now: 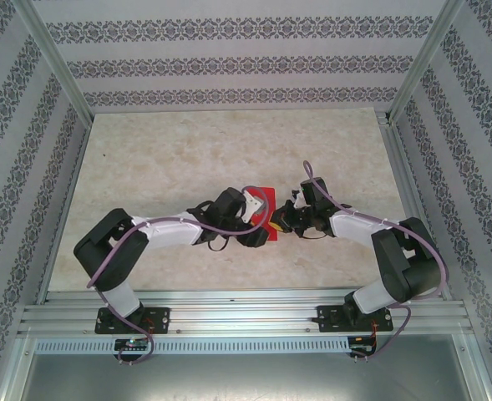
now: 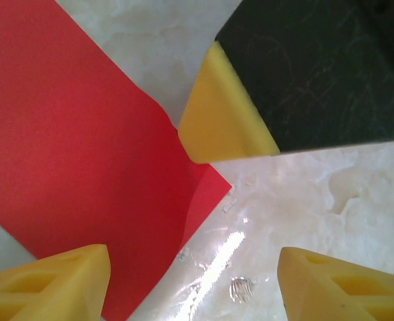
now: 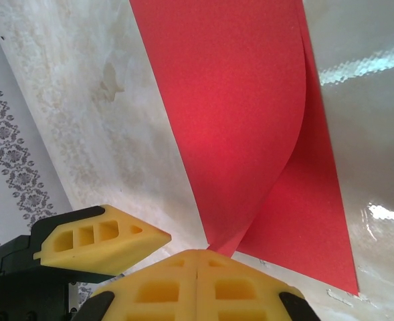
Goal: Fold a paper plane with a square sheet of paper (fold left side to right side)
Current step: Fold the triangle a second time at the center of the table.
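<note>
The red sheet of paper [image 1: 263, 200] lies mid-table, folded over on itself. Its upper layer bows up in a loose curve [image 3: 237, 100] above the lower layer [image 3: 310, 221]. My right gripper [image 3: 197, 255] is shut, and its yellow tips pinch the raised corner of the upper layer. In the top view the right gripper [image 1: 276, 225] sits at the paper's right edge. My left gripper [image 2: 193, 267] is open: one finger [image 2: 56, 281] hovers over the red sheet [image 2: 69, 154], the other [image 2: 344, 284] over bare table. It stands next to the right gripper [image 1: 260, 236].
The marbled beige tabletop [image 1: 162, 159] spreads around the paper. Patterned walls and metal posts [image 1: 53, 63] enclose it, with an aluminium rail [image 1: 246, 313] at the near edge. Both forearms and their purple cables [image 1: 179, 225] crowd the middle.
</note>
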### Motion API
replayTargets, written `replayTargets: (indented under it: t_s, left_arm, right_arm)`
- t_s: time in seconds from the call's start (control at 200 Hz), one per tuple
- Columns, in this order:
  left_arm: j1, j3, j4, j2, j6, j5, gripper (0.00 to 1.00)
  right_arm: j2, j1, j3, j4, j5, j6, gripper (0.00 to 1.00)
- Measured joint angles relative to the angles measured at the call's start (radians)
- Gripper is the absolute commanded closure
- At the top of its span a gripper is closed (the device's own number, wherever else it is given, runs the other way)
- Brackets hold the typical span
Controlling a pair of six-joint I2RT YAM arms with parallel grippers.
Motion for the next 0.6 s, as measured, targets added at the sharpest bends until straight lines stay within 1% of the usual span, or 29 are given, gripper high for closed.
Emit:
replayTargets:
  t_s: [0.12,0.26,0.35,0.599]
  left_arm:
    - [-0.003,0.037,-0.022,0.027,0.02,-0.011,0.39]
    - [-0.007,0.072,-0.041,0.065,0.035,-0.021,0.48]
    - [-0.008,0.086,-0.056,0.081,0.043,-0.024,0.55]
    - [-0.008,0.108,-0.077,0.11,0.058,-0.033,0.81]
  right_arm:
    - [0.003,0.0,0.002,0.0,0.0,0.0,1.0]
    - [0.004,0.0,0.002,0.0,0.0,0.005,1.0]
    - [0.004,0.0,0.002,0.0,0.0,0.012,1.0]
    - [0.006,0.0,0.003,0.001,0.0,0.019,1.0]
